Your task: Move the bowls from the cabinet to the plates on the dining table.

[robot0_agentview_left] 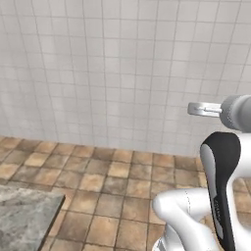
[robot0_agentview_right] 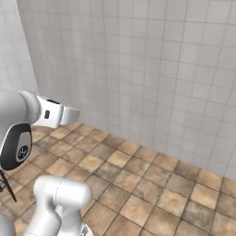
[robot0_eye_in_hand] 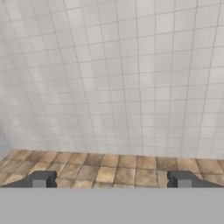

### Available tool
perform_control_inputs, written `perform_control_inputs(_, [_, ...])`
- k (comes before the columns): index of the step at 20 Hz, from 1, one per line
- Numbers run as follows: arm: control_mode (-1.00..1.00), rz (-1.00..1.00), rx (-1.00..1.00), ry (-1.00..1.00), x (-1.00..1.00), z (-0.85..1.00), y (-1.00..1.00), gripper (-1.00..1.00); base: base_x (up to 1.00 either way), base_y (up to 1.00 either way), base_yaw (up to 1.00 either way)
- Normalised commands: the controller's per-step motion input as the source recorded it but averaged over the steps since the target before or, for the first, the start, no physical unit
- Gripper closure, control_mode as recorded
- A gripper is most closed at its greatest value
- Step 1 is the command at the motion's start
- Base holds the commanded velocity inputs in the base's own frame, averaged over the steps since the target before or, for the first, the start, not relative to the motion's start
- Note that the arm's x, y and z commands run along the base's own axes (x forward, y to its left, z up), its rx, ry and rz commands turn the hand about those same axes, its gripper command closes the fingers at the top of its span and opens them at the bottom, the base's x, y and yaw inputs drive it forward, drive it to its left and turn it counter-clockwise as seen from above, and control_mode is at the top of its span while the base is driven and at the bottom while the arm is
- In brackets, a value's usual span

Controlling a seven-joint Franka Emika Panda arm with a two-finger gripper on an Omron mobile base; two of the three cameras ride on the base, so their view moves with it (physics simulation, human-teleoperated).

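The tool [robot0_eye_in_hand: 111, 180] is held wide open and empty, pointed at the tiled wall [robot0_eye_in_hand: 113, 74] above the floor [robot0_agentview_left: 112, 181], with a worktop [robot0_agentview_left: 24, 218] corner seen lower left.

Glossy white rounded arm [robot0_agentview_left: 186, 215] segments with black oval joint covers and a grey cylindrical wrist [robot0_agentview_left: 238, 112].

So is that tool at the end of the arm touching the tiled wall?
Apart. In the left base view the tool hangs in the air with brown floor lying between it and the white tiled wall; nothing sits between its open fingertips.
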Motion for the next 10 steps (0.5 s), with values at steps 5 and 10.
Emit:
perform_control_inputs(5, [1.0,0.0,0.0,0.0,0.0,0.0,0.0,-1.0,0.0,-0.28,-0.42])
perform_control_inputs(10, [1.0,0.0,0.0,0.0,0.0,0.0,0.0,-1.0,0.0,-0.23,-0.42])
